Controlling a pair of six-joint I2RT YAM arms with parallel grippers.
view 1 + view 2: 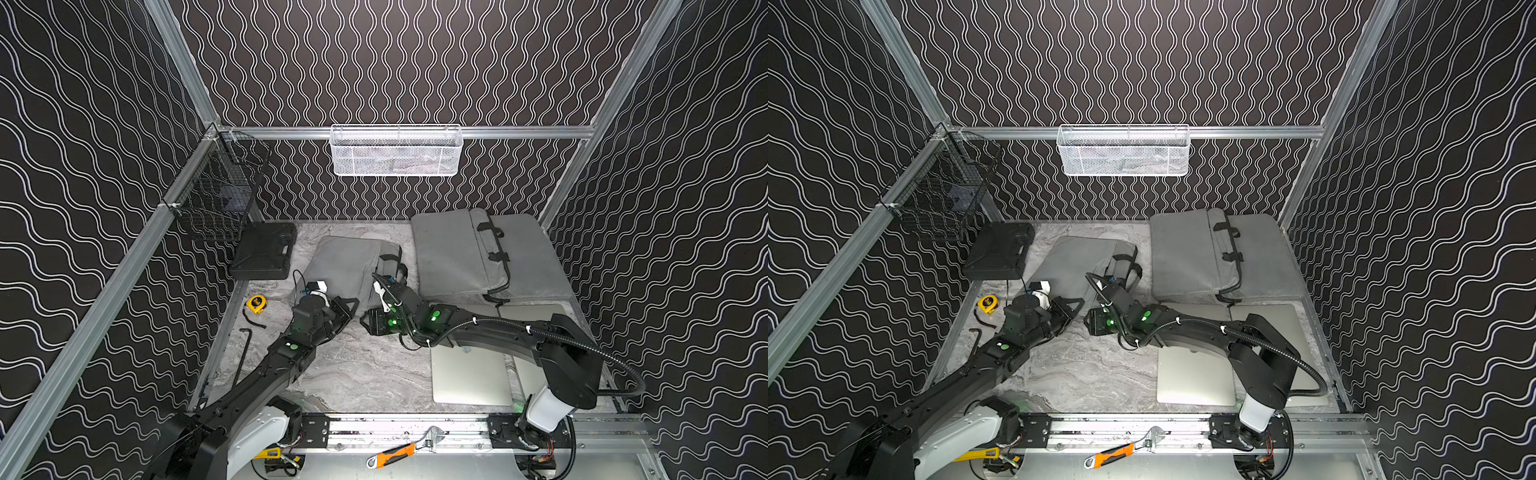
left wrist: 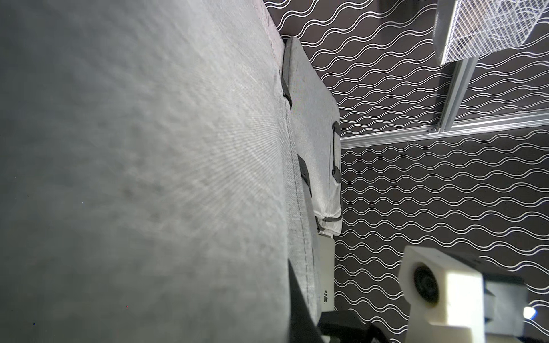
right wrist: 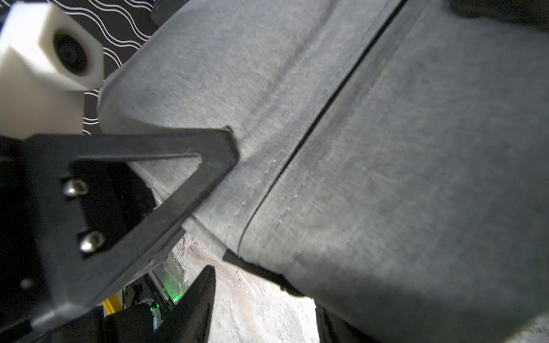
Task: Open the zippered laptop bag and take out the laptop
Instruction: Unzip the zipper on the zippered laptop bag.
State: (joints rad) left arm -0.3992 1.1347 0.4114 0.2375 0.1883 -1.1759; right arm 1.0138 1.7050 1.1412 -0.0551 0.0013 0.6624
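Observation:
A grey zippered laptop bag (image 1: 345, 266) (image 1: 1075, 262) lies at the middle of the marble table, black handles to its right. My left gripper (image 1: 354, 306) (image 1: 1076, 304) is shut on its near edge. In the right wrist view one of its black triangular fingers (image 3: 205, 154) lies on the fabric beside the dark zipper line (image 3: 312, 124). Grey cloth (image 2: 148, 178) fills the left half of the left wrist view. My right gripper (image 3: 261, 311) (image 1: 368, 321) hovers open at the bag's near corner, bare table between its fingers. Whether this bag holds a laptop is hidden.
A second grey bag (image 1: 478, 253) lies back right. Two silver laptops (image 1: 469, 374) (image 1: 536, 313) rest on the table under my right arm. Black case (image 1: 264, 251), yellow tape measure (image 1: 256, 304) and wire basket (image 1: 216, 199) are at left. White mesh basket (image 1: 397, 151) hangs behind.

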